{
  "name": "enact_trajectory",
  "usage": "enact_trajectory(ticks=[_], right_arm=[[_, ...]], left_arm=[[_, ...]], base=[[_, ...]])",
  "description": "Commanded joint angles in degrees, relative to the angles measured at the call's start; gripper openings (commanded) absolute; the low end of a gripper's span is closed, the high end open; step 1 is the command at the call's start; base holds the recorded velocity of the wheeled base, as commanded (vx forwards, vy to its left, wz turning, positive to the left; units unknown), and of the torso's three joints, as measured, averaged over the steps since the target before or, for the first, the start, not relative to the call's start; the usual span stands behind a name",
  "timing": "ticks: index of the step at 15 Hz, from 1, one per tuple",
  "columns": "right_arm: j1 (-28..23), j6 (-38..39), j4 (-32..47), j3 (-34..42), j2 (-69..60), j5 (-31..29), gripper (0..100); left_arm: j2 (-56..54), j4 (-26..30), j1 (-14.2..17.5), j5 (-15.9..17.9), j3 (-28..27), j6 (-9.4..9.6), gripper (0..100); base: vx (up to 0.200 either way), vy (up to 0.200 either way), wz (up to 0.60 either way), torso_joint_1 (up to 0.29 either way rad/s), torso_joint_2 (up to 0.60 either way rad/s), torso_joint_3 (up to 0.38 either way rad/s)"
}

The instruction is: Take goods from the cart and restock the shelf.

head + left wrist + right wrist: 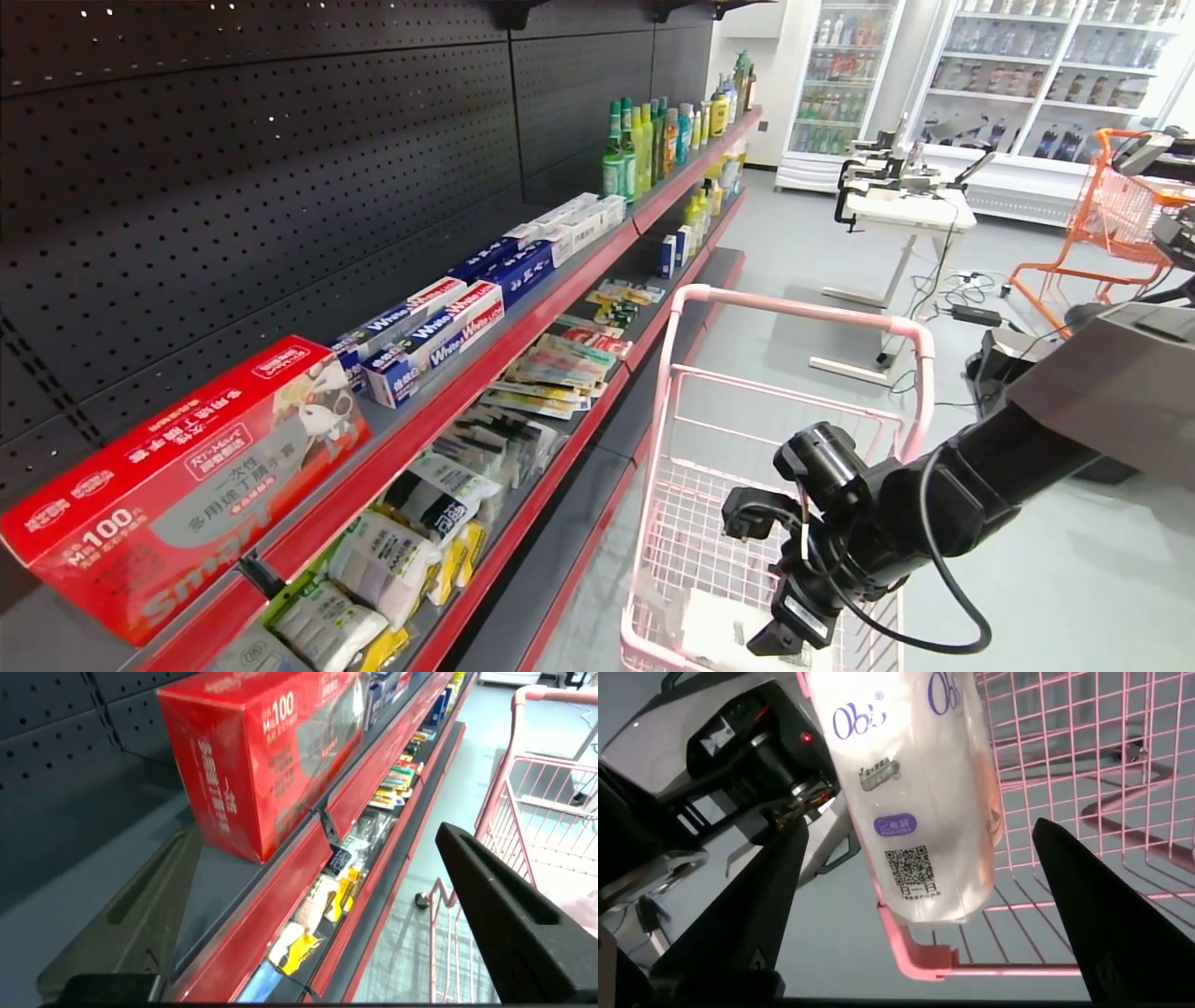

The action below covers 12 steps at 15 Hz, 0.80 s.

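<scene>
The right claw (pixel 920 831) was inside the pink cart (pixel 794 310) with its fingers spread wide. A white pack (pixel 910 784) lay between them in the cart, not gripped. The left claw (pixel 316 835) was also released, near the red box (pixel 252 756) that stood on the shelf (pixel 224 891).

A shop, shown by stocked shelves (pixel 439 415), a shopping cart (pixel 803 309) and drink coolers (pixel 845 75).

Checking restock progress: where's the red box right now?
Head view, robot's left: the red box lies on the upper shelf, at its near end, beside the blue-and-white boxes.
</scene>
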State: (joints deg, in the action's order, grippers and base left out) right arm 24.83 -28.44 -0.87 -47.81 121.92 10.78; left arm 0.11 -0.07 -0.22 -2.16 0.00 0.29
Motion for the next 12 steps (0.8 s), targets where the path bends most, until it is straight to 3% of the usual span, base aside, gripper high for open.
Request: enact_trajectory(ticks=[1, 9, 12], right_arm=[[0.04, -0.39, -0.01, -0.26, -0.28, 0.03, 100], [3.73, -0.83, -5.55, 0.26, 2.89, -3.13, 100], [4.08, -1.0, -5.55, 0.17, 2.8, -3.13, 100]], left_arm=[[-0.02, -0.01, 0.04, -0.04, 0.0, 0.06, 100], [-0.02, -0.01, 0.04, -0.04, 0.0, -0.03, 100], [-0.02, -0.01, 0.04, -0.04, 0.0, 0.06, 100]], base=[[0.0, 0.0, 0.0, -0.144, 0.34, 0.188], [0.0, 0.0, 0.0, -0.015, 0.03, 0.019], [0.0, 0.0, 0.0, -0.141, 0.32, 0.167]])
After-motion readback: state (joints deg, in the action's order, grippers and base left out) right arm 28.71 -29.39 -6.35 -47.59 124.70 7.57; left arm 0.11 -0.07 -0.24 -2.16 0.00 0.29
